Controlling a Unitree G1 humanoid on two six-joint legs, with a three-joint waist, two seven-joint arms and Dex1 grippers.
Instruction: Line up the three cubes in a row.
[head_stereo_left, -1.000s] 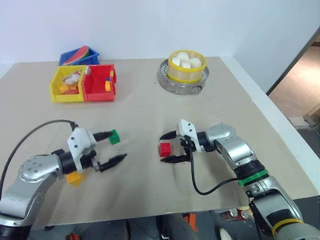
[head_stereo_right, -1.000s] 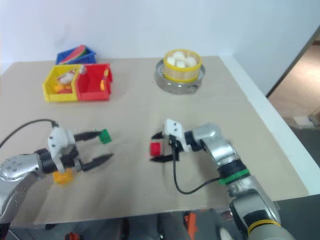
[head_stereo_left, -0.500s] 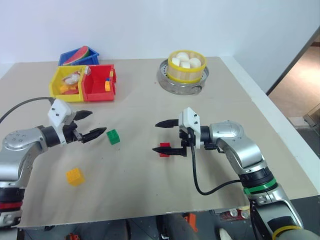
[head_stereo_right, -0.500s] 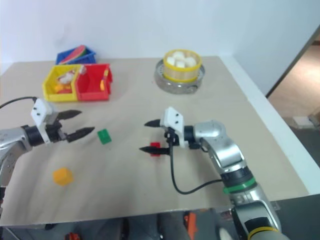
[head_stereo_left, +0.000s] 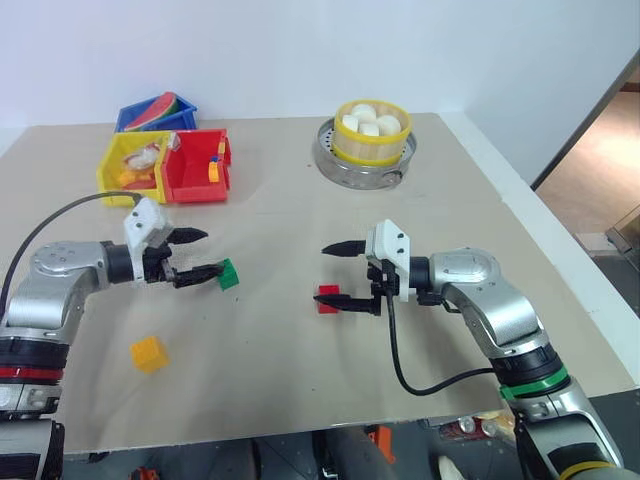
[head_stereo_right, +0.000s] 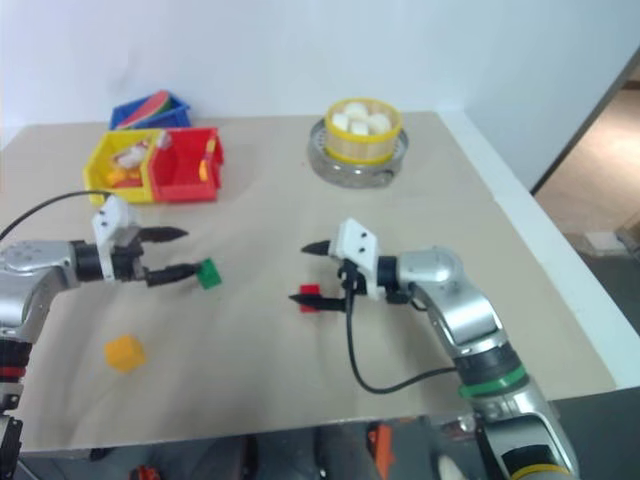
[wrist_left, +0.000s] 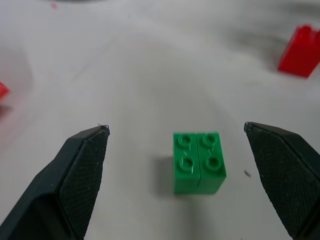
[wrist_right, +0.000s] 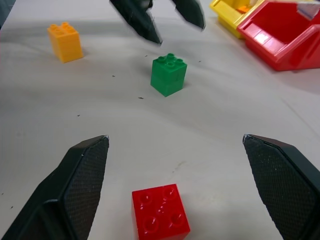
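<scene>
Nearest the lower edge of the left eye view, the small yellow studded plastic cube (head_stereo_left: 149, 353) sits alone at lower left, well apart from the other two and from both arms. It has evidently not been brought into any row.

At mid-frame, the small red studded plastic cube (head_stereo_left: 328, 299) rests on the table between the spread black fingers of the right gripper (head_stereo_left: 348, 276). The jaws stand wide and grip nothing; the cube sits free on the surface (judged either just set down or about to be taken).

To its left, the small green studded plastic cube (head_stereo_left: 228, 274) lies just off the tips of the left gripper (head_stereo_left: 200, 252), likewise fully spread and empty. In the left wrist view the cube (wrist_left: 198, 162) is framed between the two fingers, which suggests an approach for a grasp.

Green and red lie roughly level across the frame; yellow remains the outlier.

The surface is a flat beige table top (head_stereo_left: 280, 400). Towards the upper left stand yellow and red plastic bins (head_stereo_left: 168, 166) with a blue one behind. At upper centre a yellow steamer basket of white buns (head_stereo_left: 373, 129) sits in a metal dish. A plain pale wall closes the scene.
</scene>
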